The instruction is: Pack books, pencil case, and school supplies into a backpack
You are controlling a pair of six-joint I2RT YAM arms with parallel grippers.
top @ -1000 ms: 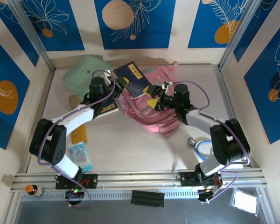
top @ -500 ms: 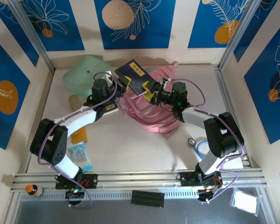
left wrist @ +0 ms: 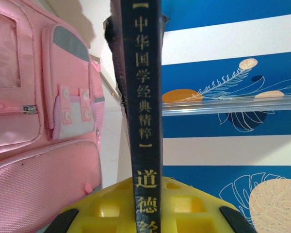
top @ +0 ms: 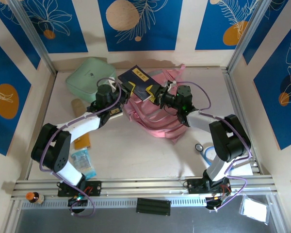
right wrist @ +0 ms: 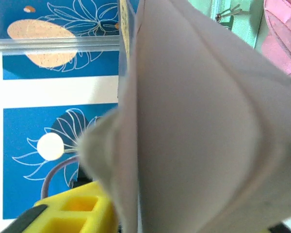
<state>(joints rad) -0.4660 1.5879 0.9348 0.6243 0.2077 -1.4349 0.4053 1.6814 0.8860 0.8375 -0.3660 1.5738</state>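
left claw (top: pixel 128 88) clamped on navy book (top: pixel 138 79) over backpack (top: pixel 157 124); right claw (top: pixel 160 93) at its edge, grip unclear.

Matt pink cloth noted on backpack (left wrist: pixel 34 145), fine mesh on lower pocket. Matt cover, gilt-printed spine lettering seen on navy book (left wrist: pixel 144 97); pages (right wrist: pixel 199 121) plain matt paper. Smooth yellow plastic on fingers (left wrist: pixel 184 208).

Left arm (top: pixel 82 124) and right arm (top: pixel 203 120), as we see them from above, are built of white links and bulky black joints, each trailing a looping purple cable (top: pixel 206 94). Their black bases (top: pixel 80 187) carry small red and green lights. Up close, the fingers (left wrist: pixel 111 211) are yellow plastic, pocketed with square hollows and edged in black.
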